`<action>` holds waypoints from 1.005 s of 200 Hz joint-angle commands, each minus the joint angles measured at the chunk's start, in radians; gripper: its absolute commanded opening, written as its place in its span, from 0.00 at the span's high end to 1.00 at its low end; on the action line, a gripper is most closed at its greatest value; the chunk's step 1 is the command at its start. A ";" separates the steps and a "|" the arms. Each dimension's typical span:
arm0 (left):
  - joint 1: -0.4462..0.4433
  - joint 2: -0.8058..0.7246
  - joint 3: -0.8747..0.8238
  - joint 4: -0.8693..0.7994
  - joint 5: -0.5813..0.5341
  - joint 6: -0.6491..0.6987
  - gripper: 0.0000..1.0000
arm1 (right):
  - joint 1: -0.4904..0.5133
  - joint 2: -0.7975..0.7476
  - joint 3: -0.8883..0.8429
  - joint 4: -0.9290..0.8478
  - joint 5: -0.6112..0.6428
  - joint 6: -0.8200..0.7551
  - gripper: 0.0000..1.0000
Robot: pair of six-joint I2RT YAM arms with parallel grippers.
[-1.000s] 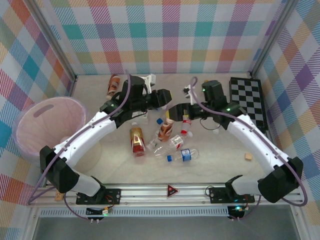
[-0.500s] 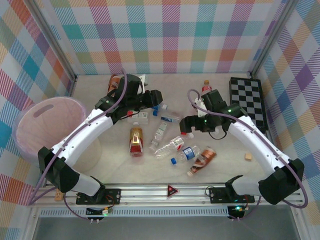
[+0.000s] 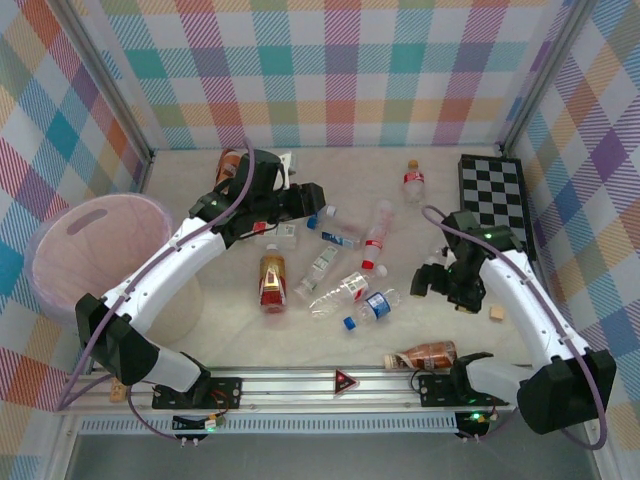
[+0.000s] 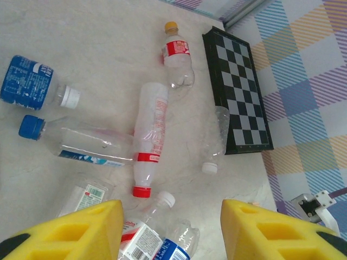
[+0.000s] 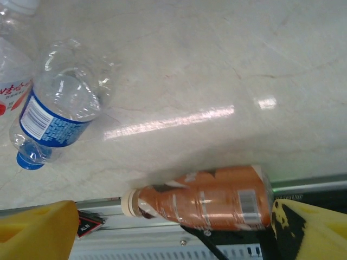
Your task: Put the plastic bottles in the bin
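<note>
Several plastic bottles lie scattered mid-table: a brown-orange one [image 3: 272, 283], a red-capped clear one [image 3: 376, 235], a blue-labelled one [image 3: 372, 308] and a red-labelled one [image 3: 412, 180]. Another brown-orange bottle [image 3: 425, 355] lies on its side at the table's front edge. My right gripper [image 3: 430, 285] hovers above and behind it, open; that bottle [image 5: 206, 203] shows between my spread yellow fingers [image 5: 38, 230], untouched. My left gripper [image 3: 313, 197] hangs open over the pile's far left; below it lie a red-capped bottle [image 4: 152, 141] and a blue-capped one [image 4: 76, 143]. The pink bin [image 3: 60, 275] stands at the far left.
A black-and-white checkerboard [image 3: 495, 205] lies at the back right, with a clear white-capped bottle [image 4: 217, 141] beside it. One more brown bottle [image 3: 228, 165] rests at the back left. A small tan block [image 3: 494, 313] sits near the right arm. Checked walls enclose the table.
The right arm swung back to the right and the brown-orange bottle went from the middle pile to the front edge. The left gripper drew back left and its jaws widened.
</note>
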 commanded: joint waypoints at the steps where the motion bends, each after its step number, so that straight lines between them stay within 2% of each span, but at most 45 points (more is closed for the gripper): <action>1: 0.007 0.006 0.011 -0.009 0.027 0.035 0.49 | 0.012 -0.029 -0.037 -0.107 -0.091 0.038 0.14; 15: 0.006 0.007 0.013 -0.010 0.034 0.047 0.49 | 0.057 -0.044 -0.060 -0.153 -0.125 0.043 0.15; 44: 0.018 0.007 0.017 -0.011 0.049 0.061 0.49 | 0.249 -0.031 -0.090 -0.202 -0.148 0.151 0.14; 67: 0.034 -0.015 0.007 -0.006 0.053 0.061 0.49 | 0.305 -0.061 -0.162 -0.155 -0.211 0.272 0.13; 102: 0.051 -0.034 -0.002 -0.006 0.064 0.067 0.49 | 0.329 -0.049 -0.248 -0.107 -0.253 0.351 0.11; 147: 0.062 -0.043 -0.016 -0.005 0.075 0.070 0.49 | 0.329 0.098 -0.289 0.001 -0.262 0.333 0.09; 201: 0.079 -0.065 -0.035 0.000 0.073 0.067 0.49 | 0.315 0.257 -0.284 0.099 -0.177 0.297 0.09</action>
